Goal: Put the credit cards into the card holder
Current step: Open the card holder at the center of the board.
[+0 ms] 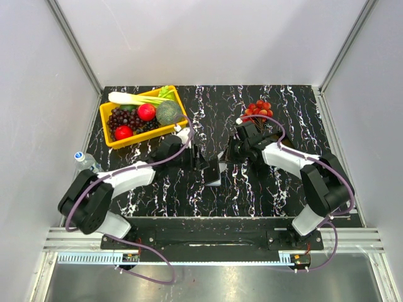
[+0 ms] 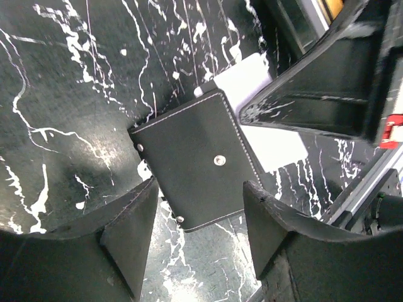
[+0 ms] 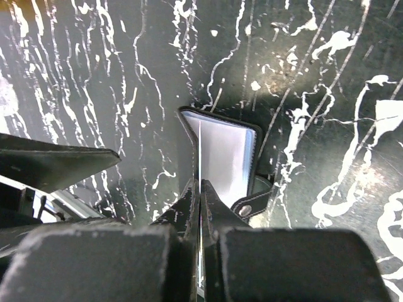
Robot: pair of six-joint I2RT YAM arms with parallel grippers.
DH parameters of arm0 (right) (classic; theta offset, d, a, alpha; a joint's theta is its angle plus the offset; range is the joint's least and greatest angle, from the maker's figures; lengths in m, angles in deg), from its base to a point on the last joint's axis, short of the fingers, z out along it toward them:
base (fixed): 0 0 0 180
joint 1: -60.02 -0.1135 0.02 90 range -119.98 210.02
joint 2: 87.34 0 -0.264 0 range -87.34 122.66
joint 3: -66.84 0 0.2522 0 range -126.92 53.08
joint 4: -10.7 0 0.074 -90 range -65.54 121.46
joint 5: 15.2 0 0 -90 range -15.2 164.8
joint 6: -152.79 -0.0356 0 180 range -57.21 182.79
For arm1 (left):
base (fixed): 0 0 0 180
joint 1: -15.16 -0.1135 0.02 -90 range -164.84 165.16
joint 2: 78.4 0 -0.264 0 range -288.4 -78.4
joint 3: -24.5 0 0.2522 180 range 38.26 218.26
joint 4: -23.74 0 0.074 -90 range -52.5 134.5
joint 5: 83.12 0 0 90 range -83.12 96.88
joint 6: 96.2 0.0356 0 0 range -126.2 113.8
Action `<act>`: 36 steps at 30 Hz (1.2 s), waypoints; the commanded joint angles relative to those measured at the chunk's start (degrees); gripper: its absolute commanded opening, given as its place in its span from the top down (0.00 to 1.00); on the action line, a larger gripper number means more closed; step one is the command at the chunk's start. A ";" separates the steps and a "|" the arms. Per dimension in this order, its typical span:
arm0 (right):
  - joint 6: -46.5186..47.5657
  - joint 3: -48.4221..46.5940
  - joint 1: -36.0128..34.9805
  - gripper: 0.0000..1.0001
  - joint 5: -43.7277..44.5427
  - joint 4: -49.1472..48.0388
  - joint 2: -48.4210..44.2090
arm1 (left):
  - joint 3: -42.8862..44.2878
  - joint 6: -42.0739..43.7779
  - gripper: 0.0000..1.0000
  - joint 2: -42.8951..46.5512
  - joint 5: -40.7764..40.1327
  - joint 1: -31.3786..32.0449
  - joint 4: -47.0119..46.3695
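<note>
Right end effector (image 3: 200,189) is clamped tight on a credit card (image 3: 199,148). The card is edge-on, its far end over the open card holder (image 3: 223,157), pale lining showing. Left end effector (image 2: 200,187) is roughly half open, fingers (image 2: 129,229) flanking the holder's black flap; can't tell if they touch. The holder sits mid-table (image 1: 264,195), slightly toward 6 o'clock.

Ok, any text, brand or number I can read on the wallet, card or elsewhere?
No readable text anywhere.
Card holder: plain black, stitching and snaps only.
Credit card in the right gripper: edge-on, faces hidden.
Bottle label: too small to read.
</note>
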 commanded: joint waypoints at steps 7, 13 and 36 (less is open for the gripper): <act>-2.17 -4.96 -2.12 1.00 -3.55 -4.37 2.79 | -2.48 0.07 0.40 9.09 -7.06 -0.50 1.39; -2.87 -9.09 -6.25 1.00 -1.88 -3.67 7.62 | -3.01 0.24 0.39 14.37 -8.56 -2.17 4.81; -0.94 -16.74 -12.15 1.00 1.38 1.17 10.71 | -4.50 0.77 0.40 16.39 -10.84 -4.28 12.11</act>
